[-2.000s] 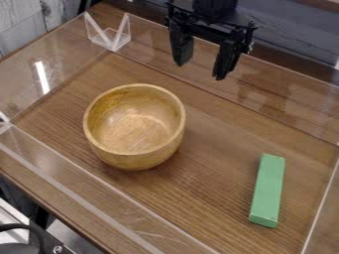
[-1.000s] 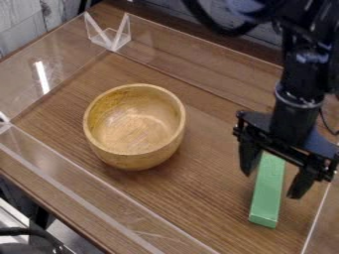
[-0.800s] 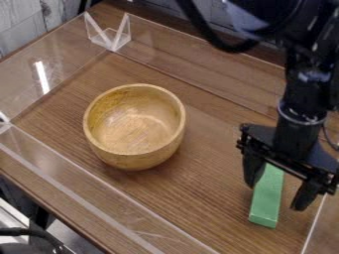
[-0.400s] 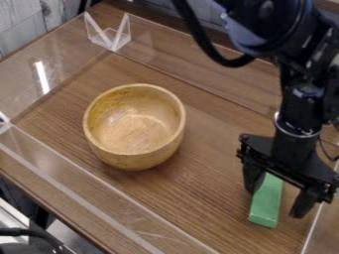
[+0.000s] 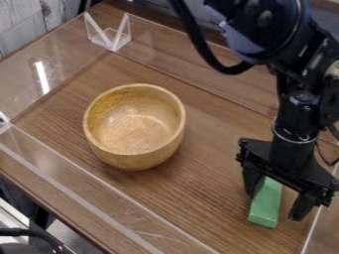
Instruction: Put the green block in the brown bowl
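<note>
The green block lies flat on the wooden table at the lower right. My gripper points straight down over it, open, with one black finger on the block's left side and the other on its right, so the bar's upper part sits between them. The arm hides the far end of the block. I cannot tell whether the fingers touch it. The brown bowl stands upright and empty to the left, well apart from the gripper.
A clear plastic wall rims the table along the near-left side, and the table's edge runs close by the block at the lower right. A small clear stand sits at the back left. My arm reaches in from the top.
The gripper came from the back of the table to above the green block, then sank slightly around it. It stayed open. Block and bowl have not moved.
</note>
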Tool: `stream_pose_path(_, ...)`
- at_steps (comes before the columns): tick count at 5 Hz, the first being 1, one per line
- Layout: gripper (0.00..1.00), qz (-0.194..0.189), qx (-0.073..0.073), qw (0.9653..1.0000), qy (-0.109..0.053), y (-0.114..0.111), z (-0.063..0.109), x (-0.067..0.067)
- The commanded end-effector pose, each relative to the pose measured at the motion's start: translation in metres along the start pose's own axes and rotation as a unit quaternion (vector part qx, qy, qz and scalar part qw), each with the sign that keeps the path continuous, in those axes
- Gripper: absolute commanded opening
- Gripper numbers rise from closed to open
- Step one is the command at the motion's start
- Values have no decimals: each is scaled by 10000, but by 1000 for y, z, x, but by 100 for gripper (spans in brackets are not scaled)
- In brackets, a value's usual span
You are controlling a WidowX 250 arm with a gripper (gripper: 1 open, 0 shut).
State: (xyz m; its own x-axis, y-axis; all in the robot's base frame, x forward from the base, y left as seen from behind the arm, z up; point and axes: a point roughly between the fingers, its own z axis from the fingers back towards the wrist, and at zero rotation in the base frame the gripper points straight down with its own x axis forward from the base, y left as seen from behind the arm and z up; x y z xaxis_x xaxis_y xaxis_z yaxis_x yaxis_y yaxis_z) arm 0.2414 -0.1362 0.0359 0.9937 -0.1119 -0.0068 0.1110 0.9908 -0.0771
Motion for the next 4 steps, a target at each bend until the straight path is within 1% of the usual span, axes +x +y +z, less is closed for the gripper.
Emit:
stream_pose_path(1, 0, 59, -71, 9999, -114, 1, 4, 4)
stream_pose_path(4, 0, 213, -203, 9996, -41, -1, 33, -2)
